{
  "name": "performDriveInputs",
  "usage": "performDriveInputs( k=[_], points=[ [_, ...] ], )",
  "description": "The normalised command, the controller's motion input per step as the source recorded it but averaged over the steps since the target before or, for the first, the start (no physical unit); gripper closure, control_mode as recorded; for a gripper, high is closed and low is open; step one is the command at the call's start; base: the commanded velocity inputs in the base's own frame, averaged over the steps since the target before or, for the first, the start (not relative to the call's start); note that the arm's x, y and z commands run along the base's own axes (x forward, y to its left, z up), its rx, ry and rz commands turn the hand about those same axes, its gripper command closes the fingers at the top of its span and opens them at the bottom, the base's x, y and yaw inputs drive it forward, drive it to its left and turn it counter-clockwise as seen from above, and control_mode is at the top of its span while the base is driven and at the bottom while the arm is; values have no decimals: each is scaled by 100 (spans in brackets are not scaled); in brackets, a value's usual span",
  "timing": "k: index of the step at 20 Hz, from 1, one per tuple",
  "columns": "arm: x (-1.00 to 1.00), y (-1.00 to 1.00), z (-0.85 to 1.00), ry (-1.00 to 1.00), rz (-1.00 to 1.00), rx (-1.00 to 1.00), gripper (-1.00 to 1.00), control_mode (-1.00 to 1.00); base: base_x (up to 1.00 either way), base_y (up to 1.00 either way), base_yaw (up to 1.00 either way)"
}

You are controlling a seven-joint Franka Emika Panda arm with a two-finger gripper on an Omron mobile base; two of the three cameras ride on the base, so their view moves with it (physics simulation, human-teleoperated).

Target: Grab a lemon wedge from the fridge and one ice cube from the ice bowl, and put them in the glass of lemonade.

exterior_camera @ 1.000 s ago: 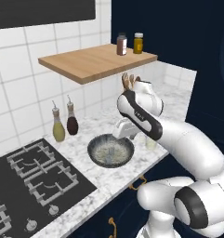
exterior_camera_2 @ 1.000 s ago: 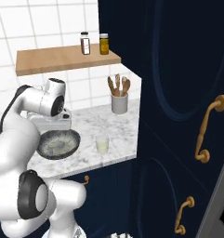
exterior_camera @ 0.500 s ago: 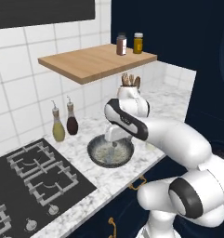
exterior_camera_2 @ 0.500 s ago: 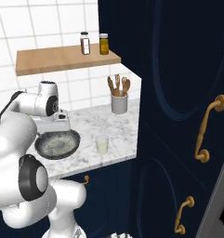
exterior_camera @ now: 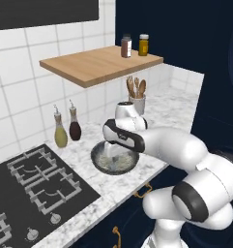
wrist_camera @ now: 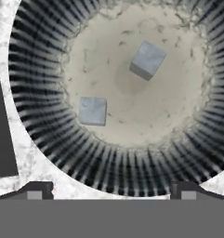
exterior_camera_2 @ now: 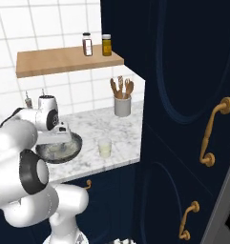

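- The white arm bends forward from its base and turns its hand straight down over the ice bowl (exterior_camera: 115, 161) on the marble counter (exterior_camera: 119, 185).
- The gripper (wrist_camera: 111, 189) hangs above the bowl; in the left base view it (exterior_camera: 112, 154) sits low, just over the bowl's inside.
- The jaws stand wide open, holding and touching nothing; in the hand view the two dark tips sit over the bowl's near rim, well apart from each other.
- The bowl is round and shallow, with a dark ribbed wall streaked in black and white and a pale, sandy, mottled floor.
- Two ice cubes lie on that floor, apart from each other: one ice cube (wrist_camera: 147, 59), tilted on a corner, and a second cube (wrist_camera: 92, 110) lying flat nearer the wall. Both are pale grey-blue with soft edges.
- The glass of lemonade (exterior_camera_2: 104, 147), a short pale tumbler, stands on the counter just beside the bowl (exterior_camera_2: 59, 149), toward the counter's front edge.
- A white crock of wooden spoons (exterior_camera_2: 121, 99) stands further back by the tiled wall.
- Two bottles (exterior_camera: 67, 128), one yellowish and one dark, stand at the wall beside a black gas hob (exterior_camera: 38, 185).
- A wooden shelf (exterior_camera: 99, 63) above carries two small jars (exterior_camera: 135, 45).
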Motion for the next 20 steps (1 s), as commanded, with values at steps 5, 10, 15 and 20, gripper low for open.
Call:
performDriveInputs(
  k=[5,10,15,20],
  points=[
    [6,13,-24,0,-5,-3,-100,-100,0,0,0],
    [18,0,-28,0,-1,0,-100,-100,0,0,0],
    [12,2,-20,0,0,0,-100,-100,0,0,0],
    [18,5,-3,0,0,-2,-100,-100,0,0,0]
  ],
)
